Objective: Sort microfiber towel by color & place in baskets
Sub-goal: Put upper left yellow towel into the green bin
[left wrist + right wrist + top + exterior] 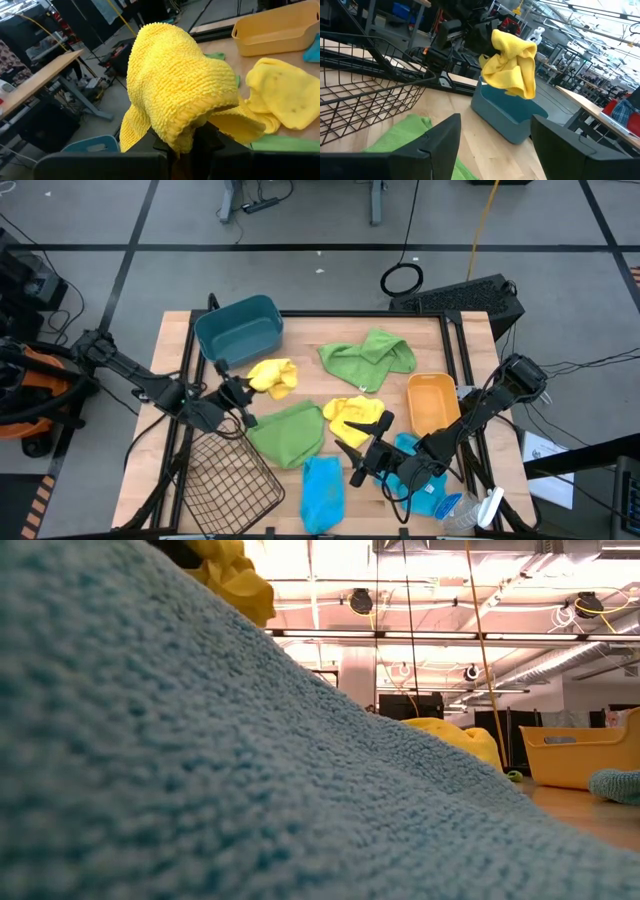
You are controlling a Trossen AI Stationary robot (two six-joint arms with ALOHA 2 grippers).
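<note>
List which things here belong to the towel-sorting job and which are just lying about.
Job:
- yellow towel held up by left gripper
- second yellow towel
- two green towels
- blue towels
- teal bin
- orange tub
- wire basket

Lying about:
- clear plastic bottle
</note>
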